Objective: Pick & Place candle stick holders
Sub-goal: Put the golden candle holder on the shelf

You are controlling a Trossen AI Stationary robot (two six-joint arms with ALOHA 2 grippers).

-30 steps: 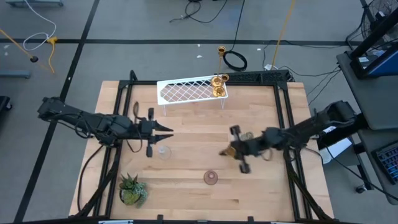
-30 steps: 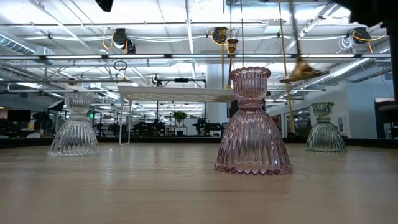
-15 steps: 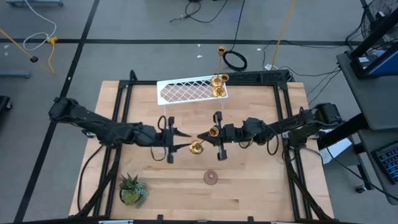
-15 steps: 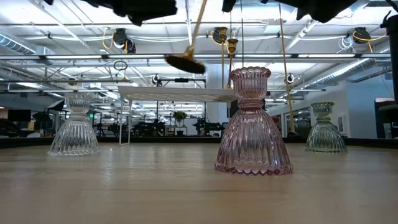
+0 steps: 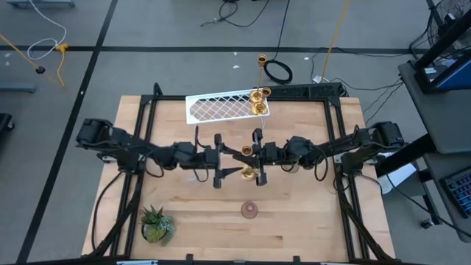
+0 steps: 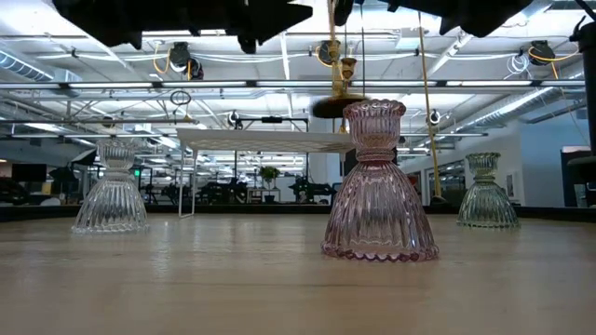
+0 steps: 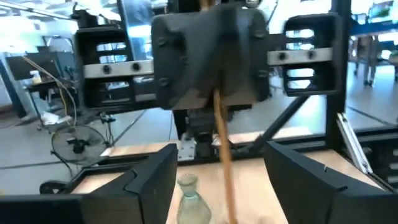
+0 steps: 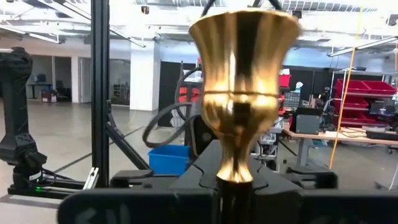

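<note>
You have a handover mid-air near the tabletop's centre: the right gripper (image 5: 254,156) holds a gold holder (image 5: 248,174) by its stem, cup end up in the right wrist view (image 8: 244,81), base hanging toward the near edge. The left gripper (image 5: 218,159) sits right against it from the left side, fingers spread wide either side of the slim stem in the left wrist view (image 7: 222,149), not gripping yet. Main risk, in my read: if you let the right fingers go before the left ones close, the gold holder drops and can hit the pink holder (image 5: 250,210), which stands just below it toward the near edge. Second risk: the two grippers are nearly touching, so any push forward bumps fingers together and can twist the stem out of the grip. The stem is thin and shiny, so an off-centre pinch could let it swing or slip. Watch the greenish holder (image 7: 188,198) on the table beneath the arms, and the clear holder (image 6: 111,188), if you lower early. Two more gold holders (image 5: 259,100) stand on the right end of the white rack (image 5: 221,109) at the far edge, and the plant (image 5: 156,224) sits at the near left corner, both well apart from this.
</note>
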